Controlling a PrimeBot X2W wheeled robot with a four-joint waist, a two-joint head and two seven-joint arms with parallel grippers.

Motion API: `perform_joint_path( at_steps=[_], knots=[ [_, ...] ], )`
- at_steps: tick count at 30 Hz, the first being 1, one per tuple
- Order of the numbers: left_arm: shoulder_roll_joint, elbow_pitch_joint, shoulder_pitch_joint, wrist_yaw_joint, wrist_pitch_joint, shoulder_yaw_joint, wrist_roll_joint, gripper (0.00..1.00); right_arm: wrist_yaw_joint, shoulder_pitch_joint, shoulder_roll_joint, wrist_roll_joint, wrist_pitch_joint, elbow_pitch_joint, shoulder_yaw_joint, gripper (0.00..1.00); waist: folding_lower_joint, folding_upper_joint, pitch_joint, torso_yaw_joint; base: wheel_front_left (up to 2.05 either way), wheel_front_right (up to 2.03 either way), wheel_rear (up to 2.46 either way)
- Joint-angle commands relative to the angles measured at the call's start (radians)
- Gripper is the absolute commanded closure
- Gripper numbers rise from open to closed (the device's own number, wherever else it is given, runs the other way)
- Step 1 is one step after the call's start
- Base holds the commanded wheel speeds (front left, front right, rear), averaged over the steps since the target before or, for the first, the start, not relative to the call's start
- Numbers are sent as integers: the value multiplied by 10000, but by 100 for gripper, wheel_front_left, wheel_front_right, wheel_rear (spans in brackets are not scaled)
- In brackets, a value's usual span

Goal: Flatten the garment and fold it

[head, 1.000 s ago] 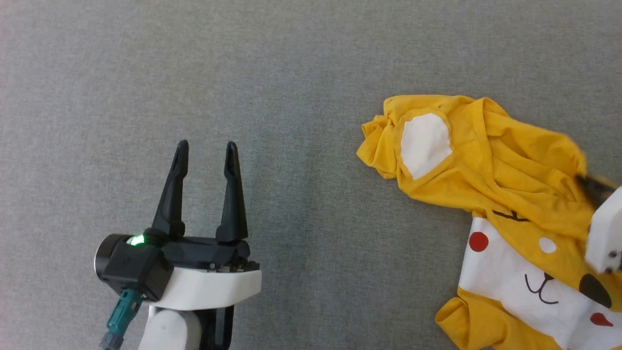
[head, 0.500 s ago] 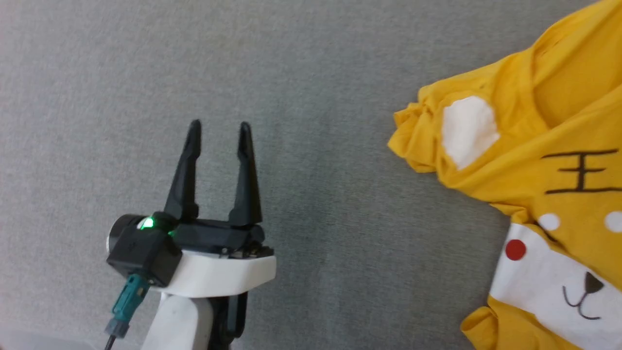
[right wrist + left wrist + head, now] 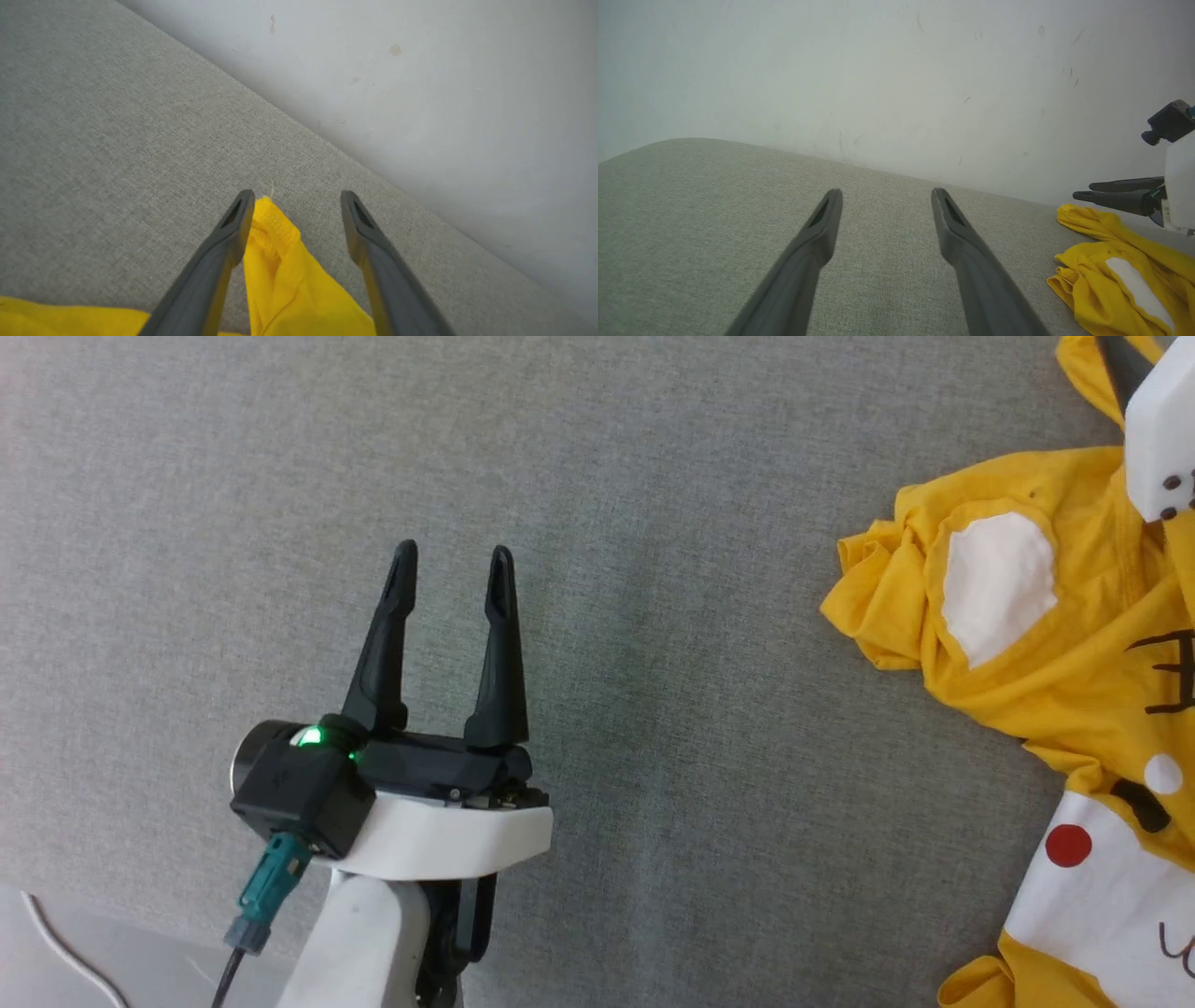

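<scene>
Seeing the garment point(image 3: 1074, 681) at far right of head view, cut off by the right and bottom edges, lying on the grey fabric surface point(image 3: 653, 616). Long axis roughly up-down in that view, slightly slanted. Top of the tiger face toward the far side, muzzle end toward the robot. Print side up.

Bright yellow. White ear patch on the wadded left part, black stripe marks at the right edge, white spot and red cheek dot lower down, white muzzle at the bottom. Wrinkled all over, not flat, left sleeve bunched. Narrow yellow part reaching up into the top right corner.

Right there, the right gripper point(image 3: 1123, 364), white housing over the cloth. In right wrist view point(image 3: 297, 193), fingers spread wide, hemmed yellow edge lying between them against the view-left finger, not pinched.

Well apart to the left, the left gripper point(image 3: 454, 551) over bare grey, fingers spread, nothing between. Green light point(image 3: 308, 737) and teal plug point(image 3: 266, 896) on its wrist.

Beyond the surface in left wrist view, a pale wall point(image 3: 878, 70).
</scene>
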Motion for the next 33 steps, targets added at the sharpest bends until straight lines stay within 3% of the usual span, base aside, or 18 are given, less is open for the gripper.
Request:
perform_joint_path(
  at_steps=[1, 8, 13, 18, 24, 30, 31, 32, 33],
  knots=[
    [-16, 59, -37, 12, -49, 64, 40, 0, -11, -161, -7, 230, -115, -143, -62, 0, -1, 0, -322, -218, 0, 0, 0],
    [-16, 251, 465, -174, -49, 456, 260, 0, -11, 1090, 24, 1482, 217, -1995, -570, 0, -1, 0, -1425, -923, 0, 0, 0],
    [-16, 246, 921, -317, -49, 794, 406, 0, -11, 3027, 202, 2222, 992, -3958, -873, 0, -1, 0, -1943, -1418, 0, 0, 0],
    [-16, 219, 1096, -442, -49, 835, 398, 0, -11, 4825, 246, 2550, 2285, -5286, -584, 0, -1, 0, -2062, -1491, 0, 0, 0],
    [-16, 272, 1088, -503, -49, 674, 261, 0, -11, 5975, -153, 2389, 3474, -5483, 84, 0, -1, 0, -1984, -1113, 0, 0, 0],
    [-16, 256, 990, -467, -49, 627, 185, 0, -11, 5728, -476, 1986, 3177, -4681, 1207, 0, -1, 0, -1747, -715, 0, 0, 0],
    [-16, 258, 967, -453, -49, 622, 169, 0, -11, 5632, -457, 1977, 3111, -4457, 1358, 25, -1, 0, -1730, -682, 0, 0, 0],
    [-16, 263, 939, -440, -49, 609, 149, 0, -11, 5513, -444, 1958, 3019, -4275, 1504, 57, -1, 0, -1709, -647, 0, 0, 0],
    [-16, 269, 910, -425, -49, 600, 132, 0, -11, 5364, -460, 1912, 2905, -4135, 1673, 100, -1, 0, -1696, -626, 0, 0, 0]
  ],
)
